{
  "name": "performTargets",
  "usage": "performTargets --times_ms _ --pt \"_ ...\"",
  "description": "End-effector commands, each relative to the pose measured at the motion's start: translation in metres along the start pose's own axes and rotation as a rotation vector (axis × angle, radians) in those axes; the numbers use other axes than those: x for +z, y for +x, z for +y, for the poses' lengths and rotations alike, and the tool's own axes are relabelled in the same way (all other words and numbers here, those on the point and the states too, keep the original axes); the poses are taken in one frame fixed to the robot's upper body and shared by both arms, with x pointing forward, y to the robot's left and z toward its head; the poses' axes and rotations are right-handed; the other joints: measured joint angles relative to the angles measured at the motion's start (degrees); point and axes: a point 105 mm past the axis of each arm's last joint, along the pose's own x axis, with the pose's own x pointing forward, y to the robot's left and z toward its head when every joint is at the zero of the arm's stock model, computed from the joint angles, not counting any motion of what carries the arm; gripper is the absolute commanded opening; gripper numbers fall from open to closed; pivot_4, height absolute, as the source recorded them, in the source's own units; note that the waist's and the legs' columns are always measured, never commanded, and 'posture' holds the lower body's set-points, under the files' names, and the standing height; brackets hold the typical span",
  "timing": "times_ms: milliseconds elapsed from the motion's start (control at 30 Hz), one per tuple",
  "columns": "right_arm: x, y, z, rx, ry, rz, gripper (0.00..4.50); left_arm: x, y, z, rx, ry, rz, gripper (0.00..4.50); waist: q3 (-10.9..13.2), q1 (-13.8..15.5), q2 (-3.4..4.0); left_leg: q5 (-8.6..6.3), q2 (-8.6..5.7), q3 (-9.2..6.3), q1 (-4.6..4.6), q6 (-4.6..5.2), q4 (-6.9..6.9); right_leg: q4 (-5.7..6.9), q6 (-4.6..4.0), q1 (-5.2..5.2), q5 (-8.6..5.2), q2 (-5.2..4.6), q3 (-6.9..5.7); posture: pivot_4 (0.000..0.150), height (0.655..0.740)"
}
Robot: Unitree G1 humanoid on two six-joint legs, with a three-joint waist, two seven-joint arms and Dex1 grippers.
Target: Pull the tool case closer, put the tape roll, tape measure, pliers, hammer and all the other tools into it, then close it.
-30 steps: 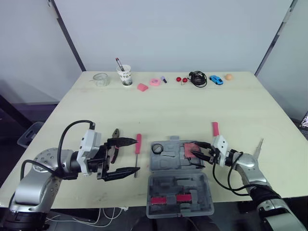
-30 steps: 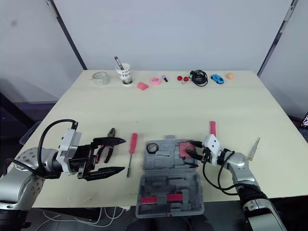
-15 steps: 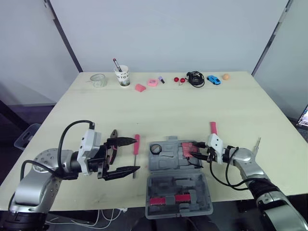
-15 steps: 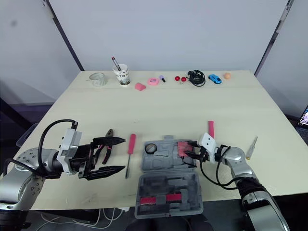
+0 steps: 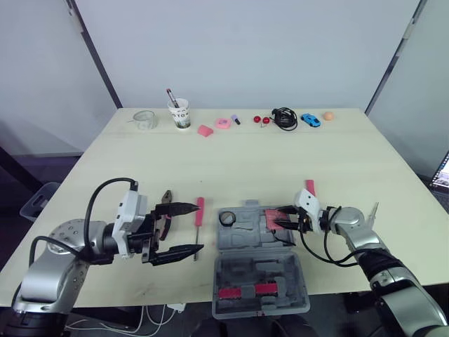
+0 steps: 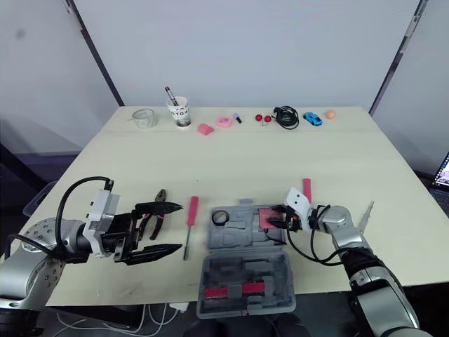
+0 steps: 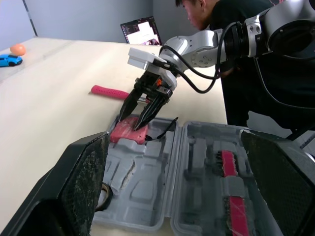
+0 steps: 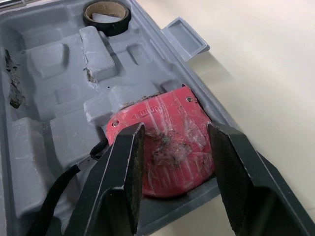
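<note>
Now the right claw (image 5: 278, 222), edged left, grips the tape measure (image 8: 165, 140) resting in the case (image 5: 245, 235): seemingly stowed; left claw (image 5: 199, 227) wide.

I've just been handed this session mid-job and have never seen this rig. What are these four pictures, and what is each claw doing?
This is a two-armed humanoid robot working at a table. The two wide pictures come from the camera on its head, looking down over both arms. The other two come from a camera on each wrist, looking along that arm's claw.

The left claw is open and holds nothing. It is near the pliers and a red-handled screwdriver.

The right claw is part shut, gripping the red tape measure. The tape measure lies in the open tool case, and so does the tape roll. Another red-handled tool lies on the table beside the case.
</note>
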Motion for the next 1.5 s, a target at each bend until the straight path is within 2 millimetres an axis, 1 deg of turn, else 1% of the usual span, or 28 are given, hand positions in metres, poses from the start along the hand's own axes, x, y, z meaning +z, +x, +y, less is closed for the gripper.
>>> performTargets --times_ms 33,67,133,200,300,367,467,600,700,800,867,933,1033,1133,1233,1367,1433,1500 --pt "-0.031 -0.004 0.011 -0.003 0.066 0.091 2.10 0.005 -0.001 0.000 0.011 0.031 -0.009 4.50 0.00 0.02 0.01 0.00 0.00 0.00 0.00 0.00 0.00 0.00 0.00 0.00 0.00 0.00 0.00 0.150 0.7400" --pt "-0.025 -0.005 0.009 -0.008 0.051 0.058 2.10 0.005 -0.002 0.000 0.016 0.028 -0.011 4.50 0.02 0.03 0.03 0.00 0.00 0.00 -0.01 0.00 0.00 0.00 0.00 0.00 0.00 -0.01 0.00 0.150 0.7400" --pt "-0.004 -0.008 0.006 -0.033 0.032 -0.062 2.10 0.003 -0.004 0.001 0.041 0.013 -0.022 4.50 0.05 0.14 0.07 0.00 0.00 0.01 -0.05 0.00 0.00 -0.01 0.00 -0.01 0.00 -0.01 0.00 0.150 0.7400" --pt "0.007 -0.012 0.005 -0.048 0.020 -0.123 2.10 0.001 -0.006 0.002 0.058 0.003 -0.025 4.50 0.13 0.18 0.14 0.00 0.00 0.00 -0.13 0.00 -0.04 -0.05 0.00 -0.03 0.00 -0.02 -0.01 0.150 0.7400" --pt "0.026 -0.023 0.006 -0.057 -0.016 -0.208 2.10 -0.004 -0.009 0.003 0.095 -0.027 -0.026 4.50 0.23 0.14 0.23 0.00 -0.01 0.01 -0.21 0.00 -0.10 -0.13 0.01 -0.10 0.00 -0.03 -0.01 0.150 0.7400" --pt "0.037 -0.034 0.006 -0.077 -0.033 -0.256 2.10 -0.008 -0.014 0.007 0.147 -0.046 -0.030 4.50 0.35 0.15 0.37 0.00 0.00 -0.01 -0.26 0.00 -0.12 -0.14 0.01 -0.15 0.00 -0.02 -0.01 0.150 0.7400" --pt "0.044 -0.051 0.006 -0.116 -0.043 -0.291 2.10 -0.012 -0.022 0.011 0.220 -0.072 -0.041 4.50 0.44 0.15 0.46 0.00 0.00 -0.01 -0.28 0.00 -0.13 -0.13 0.02 -0.17 0.00 -0.03 -0.01 0.150 0.7400" --pt "0.045 -0.077 0.001 -0.223 -0.026 -0.313 2.10 -0.021 -0.034 0.017 0.349 -0.112 -0.048 4.50 0.45 0.23 0.44 -0.01 -0.01 -0.01 -0.27 0.00 -0.15 -0.19 0.03 -0.15 0.00 -0.05 -0.02 0.150 0.7400" --pt "0.039 -0.098 -0.002 -0.306 0.008 -0.317 2.10 -0.031 -0.043 0.018 0.427 -0.130 -0.031 4.50 0.47 0.28 0.45 -0.01 -0.01 -0.01 -0.28 0.00 -0.16 -0.21 0.03 -0.16 0.00 -0.06 -0.03 0.150 0.7400" --pt "0.027 -0.117 -0.003 -0.389 0.054 -0.307 2.10 -0.042 -0.053 0.019 0.512 -0.135 -0.020 4.50 0.49 0.34 0.41 -0.01 -0.02 0.01 -0.29 0.00 -0.16 -0.26 0.02 -0.15 -0.01 -0.09 -0.03 0.150 0.7400" --pt "0.018 -0.132 0.000 -0.435 0.080 -0.296 2.10 -0.050 -0.061 0.017 0.562 -0.144 -0.011 4.50 0.49 0.33 0.40 -0.01 -0.02 0.00 -0.30 0.00 -0.16 -0.28 0.02 -0.15 -0.01 -0.10 -0.03 0.150 0.7400" --pt "0.013 -0.140 0.003 -0.460 0.096 -0.298 2.10 -0.054 -0.066 0.015 0.594 -0.145 -0.006 4.50 0.50 0.32 0.39 -0.01 -0.02 0.01 -0.30 0.00 -0.19 -0.33 0.02 -0.15 -0.01 -0.11 -0.02 0.150 0.7400" --pt "-0.003 -0.166 0.009 -0.569 0.156 -0.311 2.10 -0.067 -0.082 0.008 0.678 -0.195 -0.009 4.50 0.50 0.29 0.39 -0.02 0.01 0.02 -0.30 0.00 -0.20 -0.34 0.02 -0.16 -0.01 -0.13 -0.01 0.150 0.7400" --pt "-0.022 -0.190 0.020 -0.645 0.203 -0.280 2.89 -0.080 -0.098 0.000 0.752 -0.242 0.018 4.50 0.50 0.29 0.37 -0.02 0.02 0.00 -0.31 0.00 -0.29 -0.45 0.02 -0.16 -0.02 -0.16 -0.01 0.150 0.7400" --pt "-0.035 -0.207 0.029 -0.697 0.229 -0.255 4.29 -0.088 -0.109 -0.005 0.805 -0.264 0.037 4.50 0.51 0.29 0.36 -0.02 0.05 -0.15 -0.29 0.00 -0.42 -0.59 0.02 -0.16 -0.01 -0.24 0.01 0.150 0.7400" --pt "-0.050 -0.227 0.040 -0.758 0.271 -0.242 4.29 -0.093 -0.120 -0.010 0.863 -0.280 0.043 4.50 0.50 0.30 0.35 -0.02 0.06 -0.25 -0.26 -0.01 -0.48 -0.70 0.02 -0.18 -0.02 -0.34 0.02 0.150 0.7400" --pt "-0.064 -0.241 0.050 -0.794 0.303 -0.221 4.29 -0.105 -0.130 -0.018 0.907 -0.310 0.070 4.50 0.45 0.31 0.30 -0.02 0.05 -0.24 -0.27 -0.01 -0.64 -0.86 0.02 -0.17 -0.01 -0.37 0.02 0.150 0.7400" --pt "-0.073 -0.249 0.056 -0.819 0.317 -0.202 4.29 -0.114 -0.137 -0.026 0.939 -0.329 0.096 4.50 0.42 0.29 0.27 -0.02 0.02 -0.22 -0.23 -0.01 -0.84 -1.01 0.02 -0.17 -0.01 -0.41 0.02 0.150 0.7400"
